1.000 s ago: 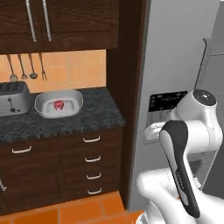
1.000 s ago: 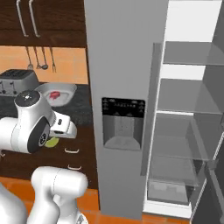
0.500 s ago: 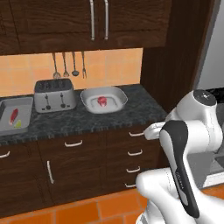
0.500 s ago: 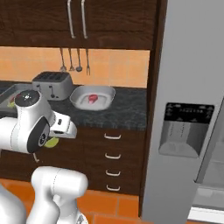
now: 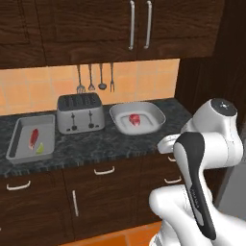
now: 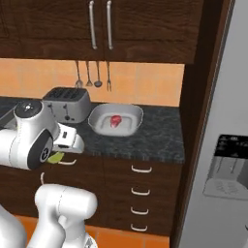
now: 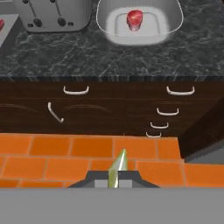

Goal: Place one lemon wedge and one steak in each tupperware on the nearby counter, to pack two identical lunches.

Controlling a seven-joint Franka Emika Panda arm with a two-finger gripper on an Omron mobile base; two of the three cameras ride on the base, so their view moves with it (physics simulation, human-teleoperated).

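Marbled bench (image 5: 110,144) carrying, left to right, a flat grey tray (image 5: 21,153), a silver toaster (image 5: 80,113) and a pale tub (image 5: 137,118). The tray holds a steak (image 5: 33,136) beside a lemon wedge (image 5: 40,148); the tub holds one steak (image 7: 134,19). Fingers (image 7: 117,175), over orange floor (image 7: 52,153), are closed on a lemon wedge (image 7: 118,165).

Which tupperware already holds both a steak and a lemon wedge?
The flat grey tray left of the toaster; the rounded tub holds just a steak.
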